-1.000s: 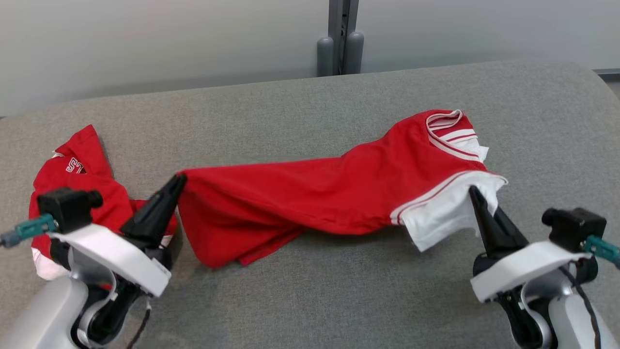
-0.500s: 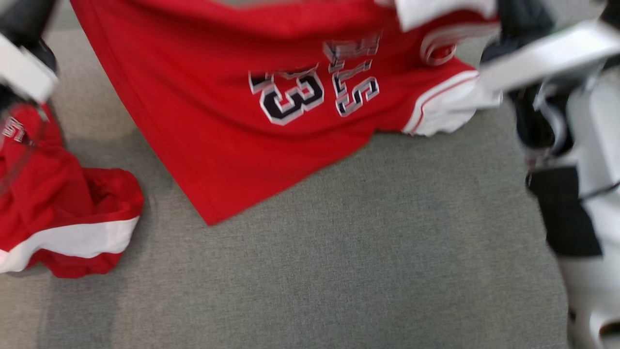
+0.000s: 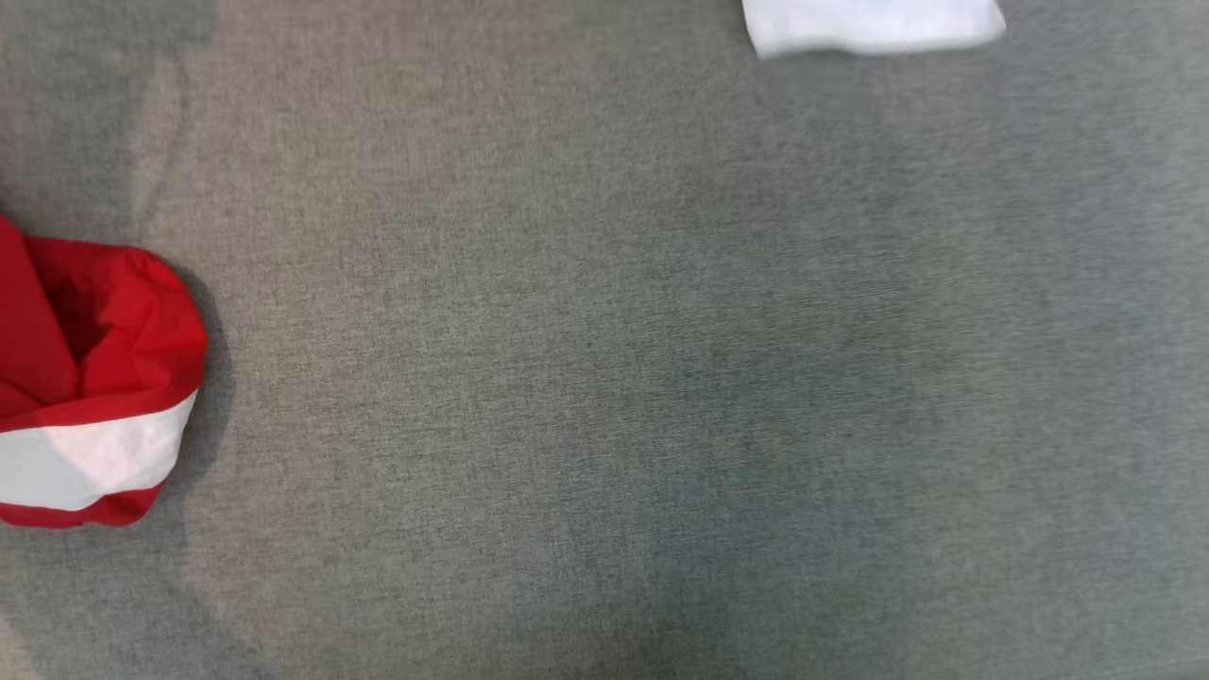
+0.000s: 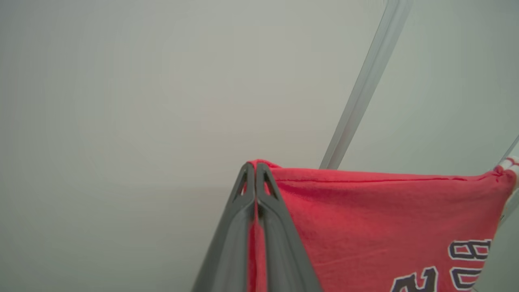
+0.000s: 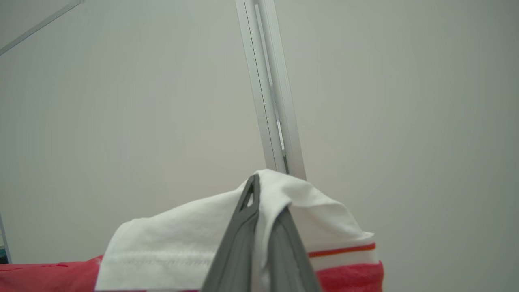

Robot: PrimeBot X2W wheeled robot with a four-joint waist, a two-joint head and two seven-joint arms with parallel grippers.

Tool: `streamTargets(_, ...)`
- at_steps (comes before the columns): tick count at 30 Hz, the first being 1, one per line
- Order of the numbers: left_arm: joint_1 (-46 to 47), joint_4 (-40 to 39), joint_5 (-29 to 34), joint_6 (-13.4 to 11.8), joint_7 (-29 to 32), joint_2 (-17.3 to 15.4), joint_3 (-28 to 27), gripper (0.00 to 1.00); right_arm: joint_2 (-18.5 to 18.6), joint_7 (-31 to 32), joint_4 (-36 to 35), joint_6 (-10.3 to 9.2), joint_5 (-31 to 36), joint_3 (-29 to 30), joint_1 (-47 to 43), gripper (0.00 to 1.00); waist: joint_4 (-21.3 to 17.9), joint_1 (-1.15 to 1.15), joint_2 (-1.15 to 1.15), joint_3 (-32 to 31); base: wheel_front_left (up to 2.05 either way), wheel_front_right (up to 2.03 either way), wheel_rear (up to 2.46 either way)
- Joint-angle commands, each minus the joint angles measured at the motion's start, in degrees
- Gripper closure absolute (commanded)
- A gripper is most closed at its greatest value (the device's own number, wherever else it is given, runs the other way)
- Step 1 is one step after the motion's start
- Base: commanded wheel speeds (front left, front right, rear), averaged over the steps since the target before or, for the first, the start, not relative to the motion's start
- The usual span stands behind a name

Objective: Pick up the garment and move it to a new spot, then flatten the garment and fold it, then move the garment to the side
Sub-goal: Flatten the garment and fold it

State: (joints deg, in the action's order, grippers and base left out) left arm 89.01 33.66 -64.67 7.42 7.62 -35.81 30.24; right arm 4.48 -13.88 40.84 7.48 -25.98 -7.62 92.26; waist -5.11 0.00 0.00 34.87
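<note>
Pinching the garment (image 4: pixel 365 227), left hand (image 4: pixel 255 167) and right hand (image 5: pixel 259 186) each clamp one edge.

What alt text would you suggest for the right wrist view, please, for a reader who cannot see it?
The right gripper, two long dark grey fingers pressed together, pinches the white sleeve of a red sports jersey, holding it up against a plain pale wall crossed by a silvery metal rail.

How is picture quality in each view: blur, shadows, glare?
Head view: soft, broad shadows over the grey woven surface, a dark one beside the crumpled red-and-white garment. Left wrist view: red printed jersey sharp. Right wrist view: white sleeve sharp, no glare.
</note>
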Motion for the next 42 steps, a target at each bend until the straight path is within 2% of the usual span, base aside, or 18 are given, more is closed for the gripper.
streamTargets(1, 2.94, 1.29, -0.18, 0.10, -1.56, 0.08, 0.23, 1.00, 0.10, -0.83, 1.28, 0.02, 0.63, 0.79, 2.66, 1.00, 0.75, 0.00, 0.00, 2.08, 0.00, 0.00, 0.00)
streamTargets(6, 9.40, 4.25, -1.09, 0.10, -4.40, 0.60, 1.98, 1.00, -0.57, -1.42, 2.71, 0.02, 2.03, 4.35, 9.77, 1.00, 1.32, 0.00, 0.00, 3.70, 0.00, 0.00, 0.00)
streamTargets(12, 10.44, 6.61, -3.56, 0.10, -3.12, 0.97, 6.02, 1.00, -1.25, -1.39, 2.48, 0.02, 3.21, 5.38, 10.62, 1.00, 1.91, 0.00, 0.00, 5.15, 0.00, 0.00, 0.00)
streamTargets(20, 4.58, 6.10, -5.86, 0.10, 0.30, -0.57, 15.04, 1.00, -1.44, -1.41, 5.54, 0.02, 1.43, -1.56, 4.58, 1.00, 1.84, 0.00, 0.00, 4.62, 0.00, 0.00, 0.00)
streamTargets(28, -4.43, 2.63, -9.59, 0.11, 0.94, -2.56, 21.91, 1.00, -0.25, -0.61, 4.01, 0.03, -5.29, -10.95, -6.99, 1.00, 1.34, 0.00, 0.00, -1.43, 0.00, 0.00, 0.00)
streamTargets(34, -13.57, 0.40, -14.78, 0.11, 3.06, -2.87, 25.44, 1.00, 5.69, 3.97, -1.45, 0.02, -14.06, -19.24, -19.92, 1.00, 1.35, 0.00, 0.00, -9.19, 0.00, 0.00, 0.00)
streamTargets(42, -26.87, -3.72, -19.71, 0.11, 6.17, -2.89, 29.95, 1.00, 15.37, 13.62, -10.22, 0.03, -24.08, -23.38, -39.00, 1.00, 2.15, 0.00, 0.00, -19.78, 0.00, 0.00, 0.00)
